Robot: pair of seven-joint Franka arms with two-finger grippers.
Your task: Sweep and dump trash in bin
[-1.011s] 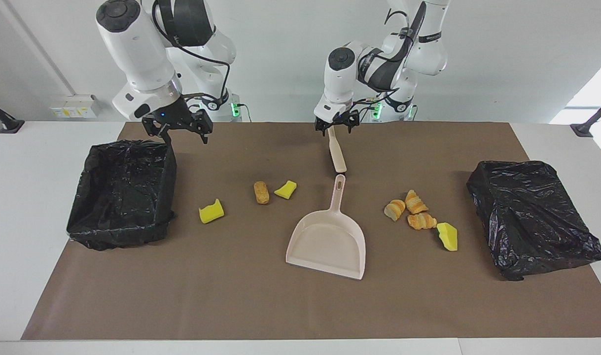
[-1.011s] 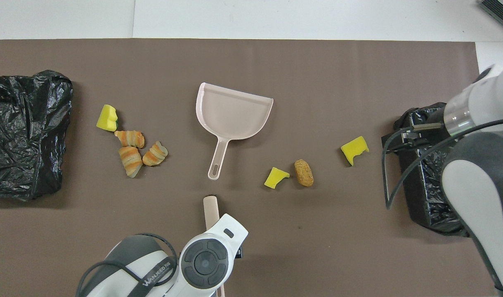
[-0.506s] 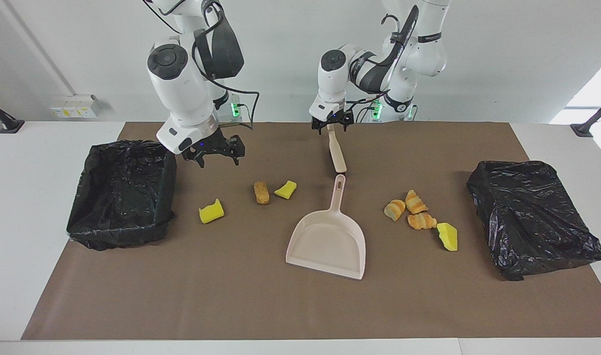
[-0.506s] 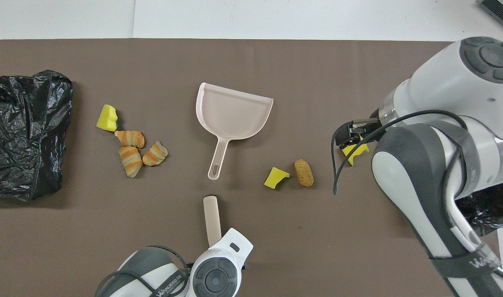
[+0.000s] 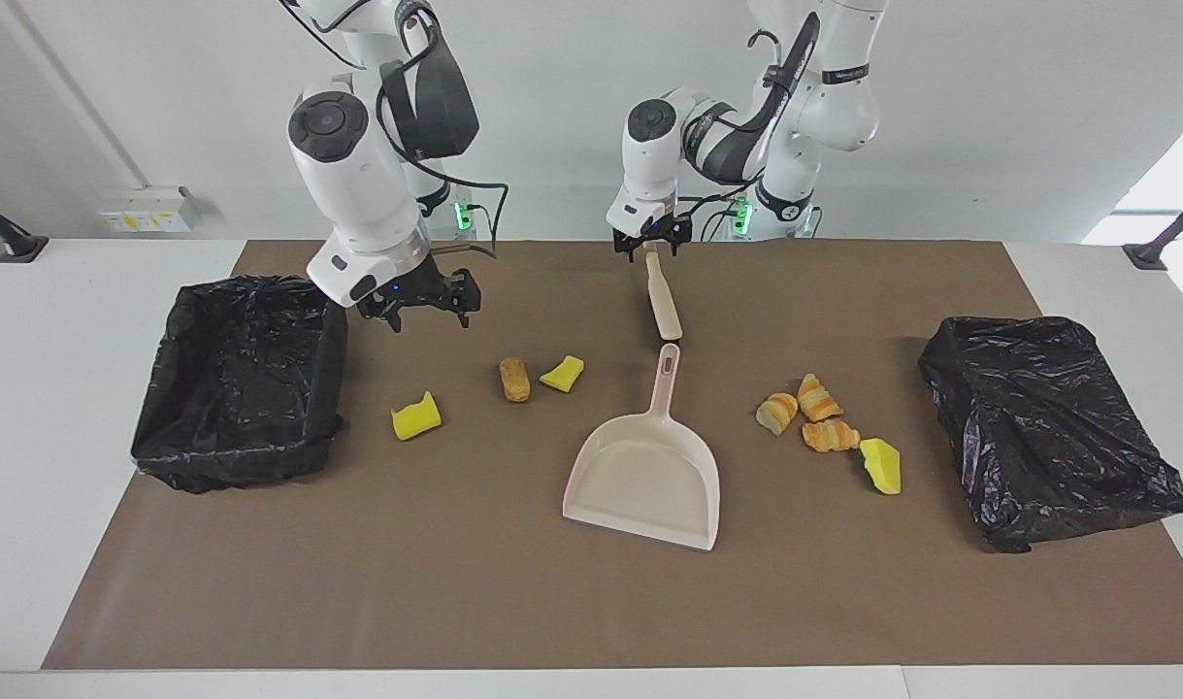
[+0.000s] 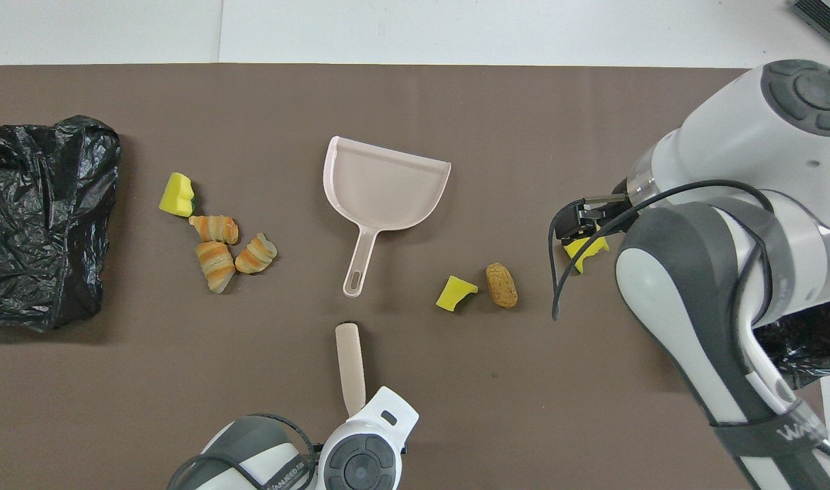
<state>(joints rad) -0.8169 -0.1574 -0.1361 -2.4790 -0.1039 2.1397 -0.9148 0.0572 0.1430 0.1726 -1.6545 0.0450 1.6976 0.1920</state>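
Bright even light, soft shadows, sharp focus

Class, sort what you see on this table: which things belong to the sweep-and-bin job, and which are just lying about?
For the job: sponge chunks, croissant pieces, bread roll, brush, dustpan, open bin.
Lying about: closed black bag, brown mat.

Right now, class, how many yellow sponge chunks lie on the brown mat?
3. One lies beside the open bin. One sits next to the bread roll. One lies by the croissant pieces. None appears hidden.
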